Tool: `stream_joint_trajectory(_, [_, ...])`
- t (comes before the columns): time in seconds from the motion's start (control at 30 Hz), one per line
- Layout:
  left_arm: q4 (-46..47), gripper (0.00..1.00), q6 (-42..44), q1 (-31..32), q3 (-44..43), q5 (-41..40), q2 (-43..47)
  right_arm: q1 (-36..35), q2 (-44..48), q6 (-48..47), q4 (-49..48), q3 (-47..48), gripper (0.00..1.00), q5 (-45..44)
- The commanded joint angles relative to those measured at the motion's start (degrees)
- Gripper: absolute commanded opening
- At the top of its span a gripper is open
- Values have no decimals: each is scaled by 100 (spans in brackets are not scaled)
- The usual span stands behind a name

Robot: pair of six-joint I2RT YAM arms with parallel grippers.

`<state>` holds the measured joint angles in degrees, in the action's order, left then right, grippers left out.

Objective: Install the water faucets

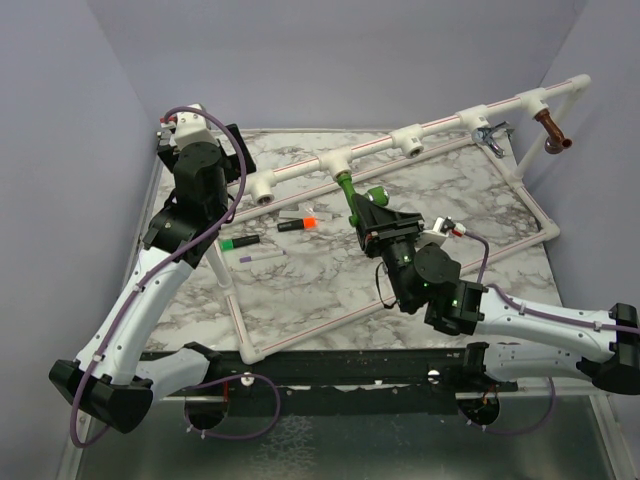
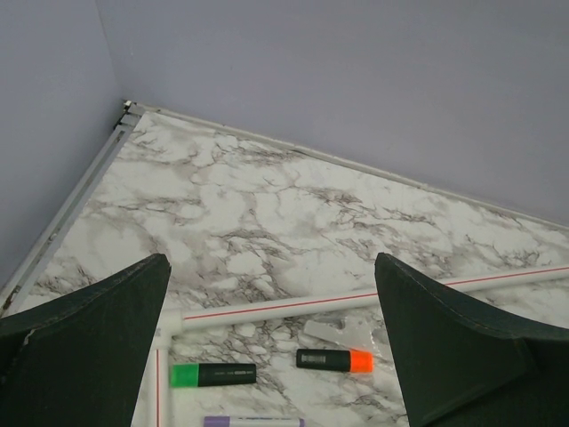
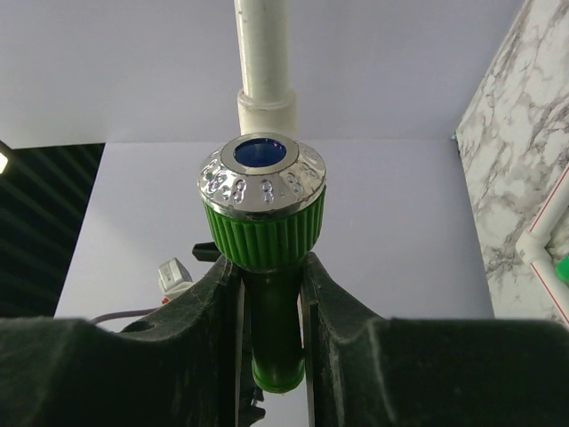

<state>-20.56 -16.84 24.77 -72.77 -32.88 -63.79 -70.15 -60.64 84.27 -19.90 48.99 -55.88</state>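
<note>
My right gripper [image 1: 362, 207] is shut on the bright green water faucet [image 1: 352, 196], whose end meets a white tee fitting [image 1: 338, 163] on the raised pipe rail. In the right wrist view the fingers [image 3: 210, 307] clamp the green faucet's stem [image 3: 274, 342] below its ribbed knob with a chrome cap [image 3: 261, 182]; a white pipe [image 3: 264, 53] rises behind it. A chrome faucet [image 1: 490, 134] and a copper-brown faucet [image 1: 553, 131] sit on the rail at the back right. My left gripper [image 2: 271, 338] is open, raised above the table's left side, holding nothing.
A white pipe frame [image 1: 300, 340] lies on the marble table. Inside it lie a green-capped marker [image 1: 238, 243], an orange-capped marker [image 1: 297, 223] and a purple pen [image 1: 262, 257]. Two free tee fittings [image 1: 264, 191] [image 1: 412, 142] face forward on the rail. Lilac walls close in the left, back and right.
</note>
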Motion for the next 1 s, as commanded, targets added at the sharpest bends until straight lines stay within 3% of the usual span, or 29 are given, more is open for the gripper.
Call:
stream_joint_trajectory(0.0, [-1880, 99, 128, 238, 571, 713, -192, 11, -134, 57, 632, -144, 12, 306])
stream_joint_trajectory(0.17, [-1882, 99, 128, 238, 572, 730, -210, 10, -81, -287, 501, -195, 34, 307])
stream_joint_trajectory(0.43, [-1888, 99, 146, 238, 545, 740, -214, 11, 159, -954, 518, -234, 55, 328])
stream_joint_trajectory(0.6, [-1883, 99, 137, 236, 554, 734, -229, 10, 399, -1556, 420, -327, 63, 461])
stream_joint_trajectory(0.97, [-1878, 99, 137, 238, 536, 739, -280, 10, 1062, -3431, 484, -305, 64, 974])
